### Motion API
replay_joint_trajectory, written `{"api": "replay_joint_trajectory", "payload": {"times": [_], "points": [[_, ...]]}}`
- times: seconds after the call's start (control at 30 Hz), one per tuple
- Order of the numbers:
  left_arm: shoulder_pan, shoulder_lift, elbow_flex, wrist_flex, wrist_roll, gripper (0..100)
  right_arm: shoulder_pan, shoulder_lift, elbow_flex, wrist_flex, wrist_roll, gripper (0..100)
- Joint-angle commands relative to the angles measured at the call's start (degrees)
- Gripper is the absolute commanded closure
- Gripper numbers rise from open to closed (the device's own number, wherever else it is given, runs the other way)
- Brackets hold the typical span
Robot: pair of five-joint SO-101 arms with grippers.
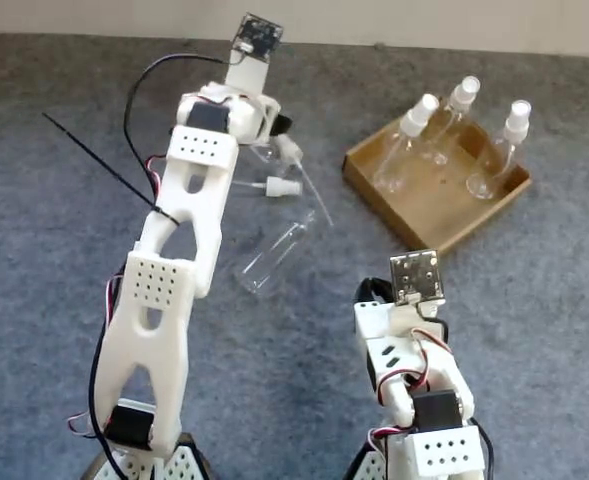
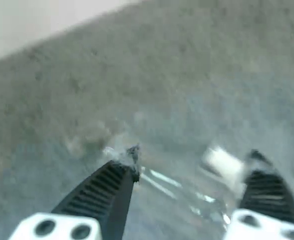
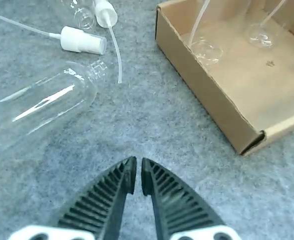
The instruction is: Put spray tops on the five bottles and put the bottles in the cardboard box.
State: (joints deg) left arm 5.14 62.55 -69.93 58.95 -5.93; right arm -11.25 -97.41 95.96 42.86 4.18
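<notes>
High view, three of five done: capped bottles (image 1: 404,150) upright in cardboard box (image 1: 379,195); two bare bottles and two spray tops (image 1: 279,186) loose on tabletop (image 1: 534,330).
Left jaws spread wide, astride a blurred clear bottle (image 2: 176,187) and white top (image 2: 221,162), gripping nothing. Right jaws pressed almost together, empty, low over grey felt-like tabletop near lying bottle (image 3: 37,110). Bottles clear, smooth, cylindrical; tops white with long thin dip tubes. Likely risks: round bottle rolling or slipping from ribbed jaws; thin tube bending or missing the narrow neck; standing bottles toppling in the shallow box if nudged.
</notes>
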Motion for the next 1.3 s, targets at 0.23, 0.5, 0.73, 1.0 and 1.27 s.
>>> {"api": "replay_joint_trajectory", "payload": {"times": [0.23, 0.5, 0.73, 1.0, 1.27], "points": [[-1.1, 11.12, -11.21, -17.41, 0.35, 88, 0.4, -0.66, 2.86, -1.19, -0.09, 97.4], [-1.8, 14.64, -10.95, -14.51, 0.35, 85, 0.4, -0.66, 2.86, -1.19, -0.09, 97.4], [-2.15, 14.11, -11.38, 2.73, 0.26, 85, 0.4, -0.66, 2.86, -1.19, -0.09, 97.4], [-2.42, 14.55, -21.58, 22.51, 0.26, 85, 0.4, -0.66, 2.86, -1.19, -0.09, 97.4], [0.48, 14.2, -25.36, 34.64, 0.26, 85, 0.4, -0.66, 2.86, -1.19, -0.09, 97.4]]}}
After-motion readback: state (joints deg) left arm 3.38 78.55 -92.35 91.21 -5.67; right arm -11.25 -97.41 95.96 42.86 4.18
